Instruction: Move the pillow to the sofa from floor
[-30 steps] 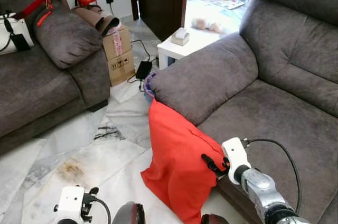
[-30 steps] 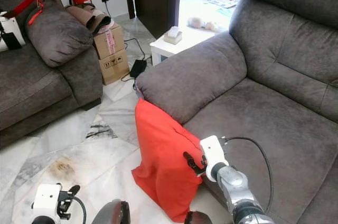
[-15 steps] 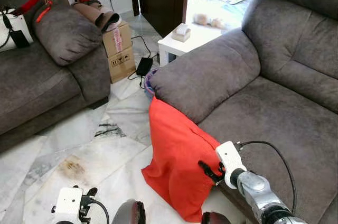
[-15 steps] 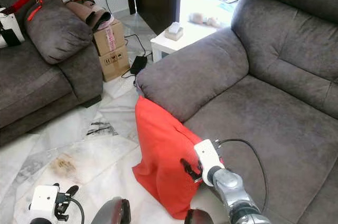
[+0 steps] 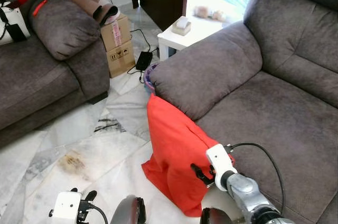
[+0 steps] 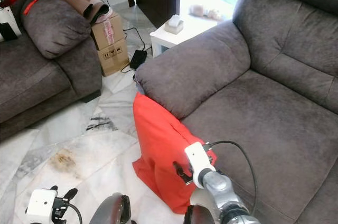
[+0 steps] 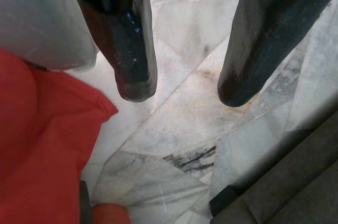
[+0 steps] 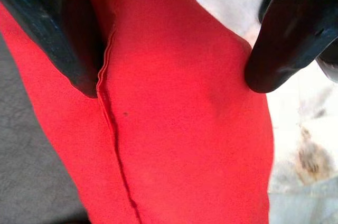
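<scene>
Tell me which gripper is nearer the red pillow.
Right. The right gripper is at the pillow, its open fingers either side of the seam edge. The left gripper hangs low over the floor, off to the pillow's left.

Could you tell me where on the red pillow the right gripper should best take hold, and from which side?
Probably the upper seamed edge. The pillow stands on end on the floor, leaning against the sofa, so that thin edge suits the open right gripper, which should come from the sofa-front side, fingers straddling the seam.
</scene>
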Controlling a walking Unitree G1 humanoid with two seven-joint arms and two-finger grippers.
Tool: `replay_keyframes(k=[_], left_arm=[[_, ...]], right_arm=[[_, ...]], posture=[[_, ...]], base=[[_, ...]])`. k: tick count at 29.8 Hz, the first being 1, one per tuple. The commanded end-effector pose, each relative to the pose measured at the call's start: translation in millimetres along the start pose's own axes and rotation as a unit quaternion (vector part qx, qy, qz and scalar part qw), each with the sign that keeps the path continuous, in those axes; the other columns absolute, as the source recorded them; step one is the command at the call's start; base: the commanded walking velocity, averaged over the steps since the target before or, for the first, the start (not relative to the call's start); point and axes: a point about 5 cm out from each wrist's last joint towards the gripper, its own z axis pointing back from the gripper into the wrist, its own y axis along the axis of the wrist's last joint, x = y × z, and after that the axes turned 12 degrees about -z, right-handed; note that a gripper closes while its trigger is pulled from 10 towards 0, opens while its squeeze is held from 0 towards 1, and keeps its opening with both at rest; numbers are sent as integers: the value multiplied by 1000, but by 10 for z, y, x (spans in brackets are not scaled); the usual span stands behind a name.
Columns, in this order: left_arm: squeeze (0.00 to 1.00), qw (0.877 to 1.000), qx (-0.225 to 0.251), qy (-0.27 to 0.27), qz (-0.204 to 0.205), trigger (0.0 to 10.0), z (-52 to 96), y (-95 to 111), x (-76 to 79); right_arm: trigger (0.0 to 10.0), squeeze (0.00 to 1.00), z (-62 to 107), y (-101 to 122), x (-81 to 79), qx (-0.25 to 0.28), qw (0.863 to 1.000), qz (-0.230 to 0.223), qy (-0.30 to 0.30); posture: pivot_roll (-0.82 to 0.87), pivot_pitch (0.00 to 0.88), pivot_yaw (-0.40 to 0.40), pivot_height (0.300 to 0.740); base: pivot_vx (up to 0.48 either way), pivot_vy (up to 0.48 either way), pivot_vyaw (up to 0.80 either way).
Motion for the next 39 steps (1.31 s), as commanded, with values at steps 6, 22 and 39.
replay_keyframes(k=[6,22,39], left_arm=[[0,1000,-6,6,-12,10000,114,30,-77],[0,999,-1,4,-43,10000,104,151,-82],[0,999,6,11,-43,10000,42,199,-64]], right_arm=[[0,0,-46,-56,-149,6,999,-45,-18],[0,0,6,-48,60,8,995,-5,-96],[0,0,-3,-9,80,8,994,-33,-102]], posture=[[286,231,33,618],[281,235,31,618],[273,231,18,618]], base=[[0,0,0],[0,0,0],[0,0,0]])
